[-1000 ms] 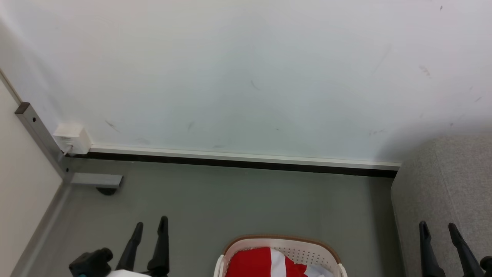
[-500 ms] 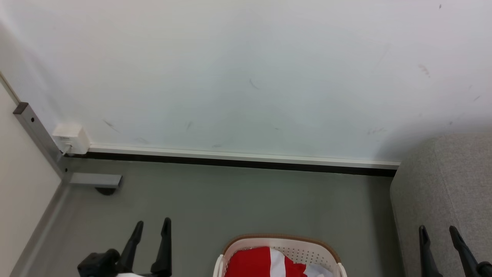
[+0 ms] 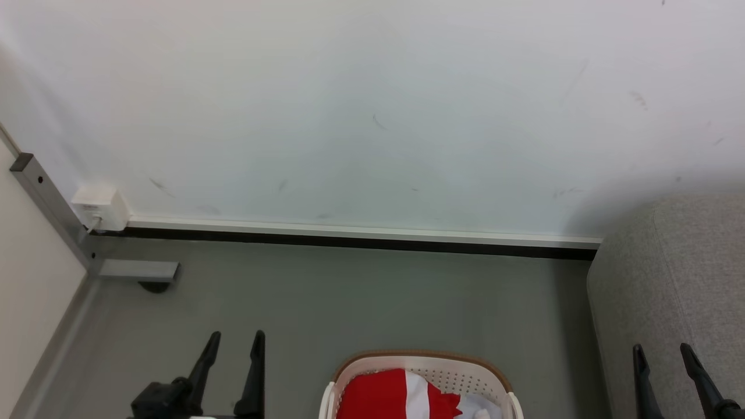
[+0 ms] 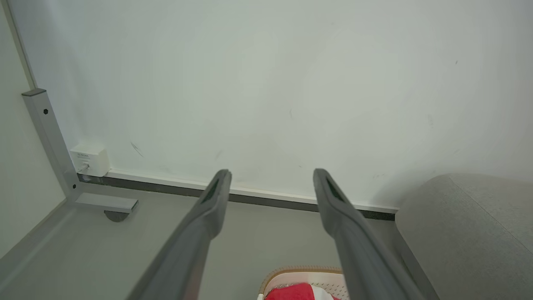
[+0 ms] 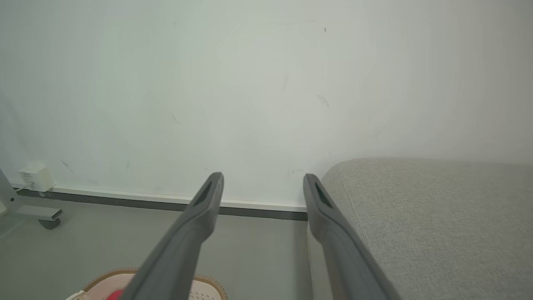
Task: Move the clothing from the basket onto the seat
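Left gripper and right gripper are seen spread wide, nothing gripped. The basket is set on the floor between them, well short of the floor's far edge. The clothing, red with a white stripe plus some pale fabric, is piled inside it. The seat is placed along the floor's right edge, reaching back to the wall.

Clothing lies in the basket on the floor, sofa to its right, the wall behind both.
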You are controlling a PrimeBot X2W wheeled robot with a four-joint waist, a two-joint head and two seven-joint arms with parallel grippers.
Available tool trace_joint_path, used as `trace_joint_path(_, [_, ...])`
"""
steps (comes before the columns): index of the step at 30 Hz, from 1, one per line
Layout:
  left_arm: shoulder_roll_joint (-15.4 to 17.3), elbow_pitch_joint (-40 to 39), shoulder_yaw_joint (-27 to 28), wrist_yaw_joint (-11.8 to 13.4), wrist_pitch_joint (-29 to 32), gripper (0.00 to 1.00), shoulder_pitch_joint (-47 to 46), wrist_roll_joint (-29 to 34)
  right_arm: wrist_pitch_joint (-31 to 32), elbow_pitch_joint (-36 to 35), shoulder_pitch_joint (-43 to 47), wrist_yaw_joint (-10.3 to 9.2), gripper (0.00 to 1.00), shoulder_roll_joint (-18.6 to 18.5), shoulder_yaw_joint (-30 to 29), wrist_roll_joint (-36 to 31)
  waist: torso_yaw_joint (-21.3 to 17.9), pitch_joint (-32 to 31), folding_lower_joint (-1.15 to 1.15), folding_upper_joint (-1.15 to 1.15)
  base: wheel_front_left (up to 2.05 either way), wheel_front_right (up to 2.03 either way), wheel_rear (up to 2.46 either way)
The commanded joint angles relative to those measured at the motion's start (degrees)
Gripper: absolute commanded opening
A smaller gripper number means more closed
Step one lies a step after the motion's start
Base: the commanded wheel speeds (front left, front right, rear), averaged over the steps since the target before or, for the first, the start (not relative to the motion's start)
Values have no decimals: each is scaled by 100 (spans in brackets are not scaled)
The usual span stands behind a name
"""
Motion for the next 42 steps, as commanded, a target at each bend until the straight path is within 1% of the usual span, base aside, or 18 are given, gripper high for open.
trace_joint_path(1, [47, -5, 7, 0, -61, 100, 17, 133, -49, 4, 20, -12, 100, -2, -16, -145, -18, 13, 0, 0, 0, 0, 0])
trace_joint_path(14, [47, 45, -15, -13, -184, 100, -74, 736, -178, -8, 9, -13, 100, 28, -26, -483, -175, 211, 0, 0, 0, 0, 0])
trace_joint_path(18, [47, 53, -199, -30, -229, 100, -224, 1011, -225, -93, -137, -14, 100, 32, -59, -558, -268, 411, 0, 0, 0, 0, 0])
trace_joint_path(25, [47, 260, -768, -1, -218, 100, -753, 1015, -207, -256, -454, -14, 100, 42, -76, -438, -498, 978, 0, 0, 0, 0, 0])
trace_joint_path(29, [47, 672, -1266, 55, -218, 100, -1205, 1099, -207, -327, -639, -14, 100, 42, -91, -379, -646, 1314, 0, 0, 0, 0, 0])
trace_joint_path(31, [52, 1077, -1469, 130, -218, 100, -1409, 1130, -207, -355, -754, -14, 100, 43, -72, -368, -742, 1496, 0, 0, 0, 0, 0])
trace_joint_path(33, [48, 1645, -1709, 197, -215, 100, -1724, 1203, -207, -407, -901, -14, 100, 44, -48, -355, -843, 1714, 0, 0, 0, 0, 0])
trace_joint_path(35, [48, 2177, -1989, 211, -124, 100, -2086, 1196, -206, -475, -1041, -14, 100, 47, -13, -322, -935, 1930, 0, 0, 0, 0, 0])
trace_joint_path(38, [48, 2818, -2380, 257, 106, 100, -2547, 997, -206, -588, -1299, -14, 100, 47, 93, -275, -1100, 2298, 0, 0, 0, 0, 0])
trace_joint_path(42, [46, 3409, -2813, 347, 392, 100, -3085, 669, -206, -757, -1600, -14, 100, 46, 224, -182, -1308, 2755, 0, 0, 0, 0, 0])
